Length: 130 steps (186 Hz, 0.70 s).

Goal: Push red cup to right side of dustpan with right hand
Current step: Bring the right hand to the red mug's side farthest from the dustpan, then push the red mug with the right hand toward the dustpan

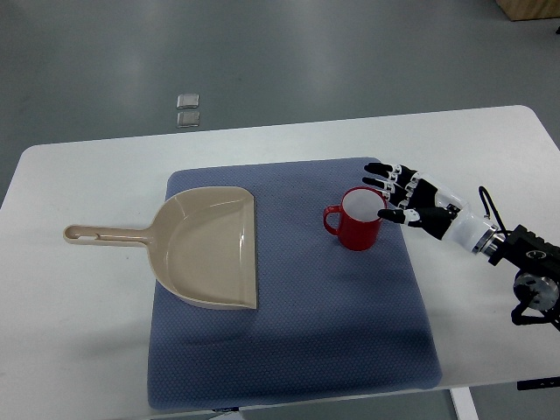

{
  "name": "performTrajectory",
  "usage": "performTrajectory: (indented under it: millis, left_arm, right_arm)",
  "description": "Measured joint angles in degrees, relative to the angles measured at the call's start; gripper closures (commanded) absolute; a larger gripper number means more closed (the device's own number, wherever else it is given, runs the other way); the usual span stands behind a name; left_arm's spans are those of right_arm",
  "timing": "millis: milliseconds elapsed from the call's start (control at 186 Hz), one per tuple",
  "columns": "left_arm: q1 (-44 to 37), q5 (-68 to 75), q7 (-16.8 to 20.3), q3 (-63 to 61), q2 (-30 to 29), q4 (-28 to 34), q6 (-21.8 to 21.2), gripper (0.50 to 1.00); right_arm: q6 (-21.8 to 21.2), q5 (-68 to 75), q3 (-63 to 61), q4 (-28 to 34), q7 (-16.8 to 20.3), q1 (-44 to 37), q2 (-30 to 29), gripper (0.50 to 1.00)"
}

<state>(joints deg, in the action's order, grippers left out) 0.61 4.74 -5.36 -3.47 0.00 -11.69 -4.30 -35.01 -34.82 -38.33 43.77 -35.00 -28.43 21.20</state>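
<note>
Table (87, 184): white, rounded corners, carries everything listed. Grey floor beyond its far edge.

Mat (289, 350): blue-grey cloth, laid over the table's middle and reaching its near edge. Carries the dustpan and the cup.

Dustpan (206, 249): beige plastic, flat on the mat's left part, open mouth facing right toward the cup. Its handle runs left, off the mat's left edge onto bare table. Lying mouth-right, it leaves the ground on that side free, which is likely why the cup is to go there.

Cup (359, 220): red, white inside, upright, empty as far as can be seen. Stands on the mat's right half, toward the far edge, already right of the dustpan and well apart from it. Handle points left, toward the dustpan.

Right hand (404, 199): black and white, enters from the table's right edge, wrist cable trailing. Fingers spread and extended, grasping nothing. The tips lie at the cup's right rim; whether they touch or stand just beside it cannot be told. An open hand suits a push, not a lift. Judged from this placing, pressure from the right would send the cup left, nearer the dustpan's mouth.

Left hand: not seen.

Two small clear blocks (188, 110): on the floor past the far edge, no part in the task.
</note>
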Motion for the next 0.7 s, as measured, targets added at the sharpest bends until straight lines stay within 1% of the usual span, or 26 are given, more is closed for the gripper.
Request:
performTrajectory:
  millis: [419, 698]
  left_arm:
    - [0.0, 0.0, 0.0, 0.0, 0.0, 0.0, 0.0, 0.5]
    - [0.0, 0.0, 0.0, 0.0, 0.0, 0.0, 0.0, 0.5]
  right_arm:
    - [0.0, -1.5, 0.2, -1.1, 0.0, 0.8, -3.1, 0.566]
    - [0.0, -1.6, 0.3, -3.7, 0.0, 0.8, -5.6, 0.566]
